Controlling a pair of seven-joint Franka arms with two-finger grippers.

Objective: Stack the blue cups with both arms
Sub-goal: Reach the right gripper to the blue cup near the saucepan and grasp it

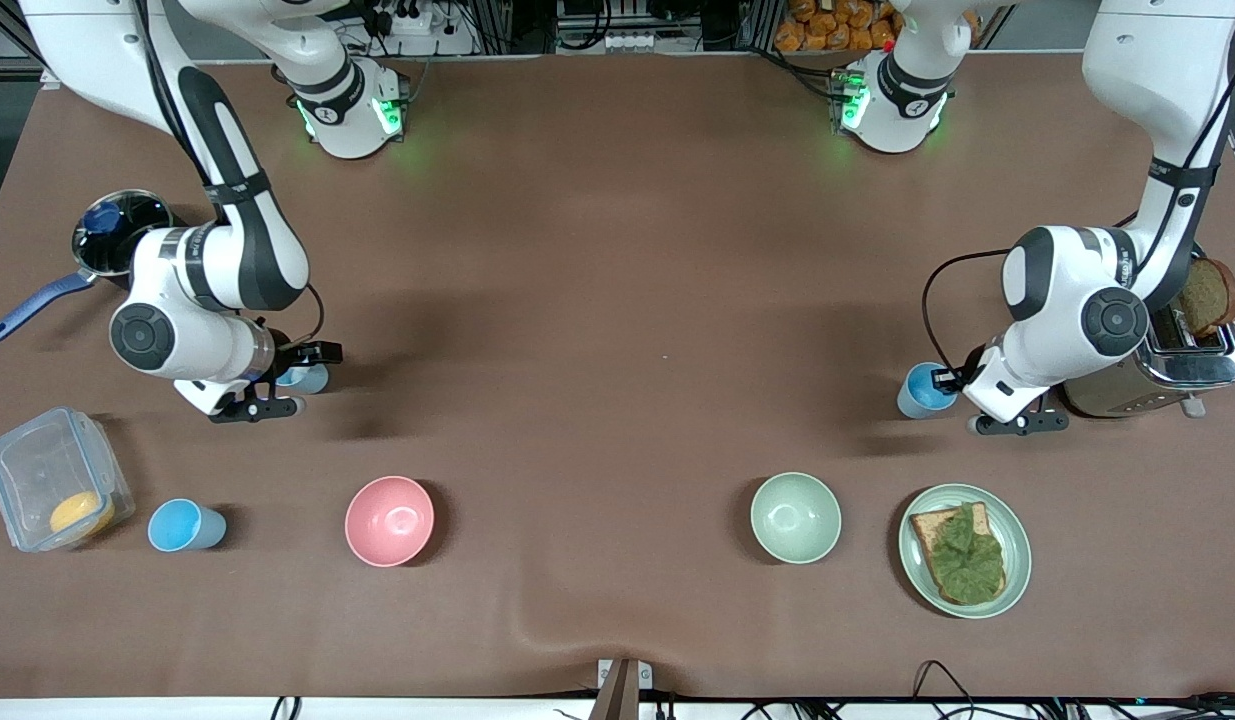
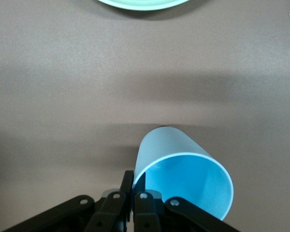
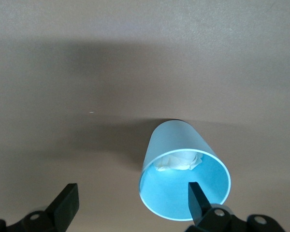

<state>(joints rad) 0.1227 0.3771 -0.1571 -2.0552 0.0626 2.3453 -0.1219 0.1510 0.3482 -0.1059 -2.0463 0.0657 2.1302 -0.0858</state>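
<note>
Three blue cups stand on the brown table. My left gripper (image 1: pixel 952 381) is shut on the rim of one blue cup (image 1: pixel 917 392) beside the toaster. In the left wrist view the fingers (image 2: pixel 127 182) pinch that cup's wall (image 2: pixel 183 169). My right gripper (image 1: pixel 289 382) is open around the rim of a second blue cup (image 1: pixel 312 379). In the right wrist view one finger (image 3: pixel 197 199) is inside that cup (image 3: pixel 181 145) and the other is outside. White crumpled paper (image 3: pixel 179 162) lies in it. A third blue cup (image 1: pixel 185 526) stands alone nearer the front camera.
A pink bowl (image 1: pixel 389 520), a pale-green bowl (image 1: pixel 795 517) and a plate (image 1: pixel 1017 560) with toast and lettuce stand along the near side. A toaster (image 1: pixel 1167 370) is at the left arm's end. A plastic box (image 1: pixel 47 470) and a pot (image 1: pixel 122 230) are at the right arm's end.
</note>
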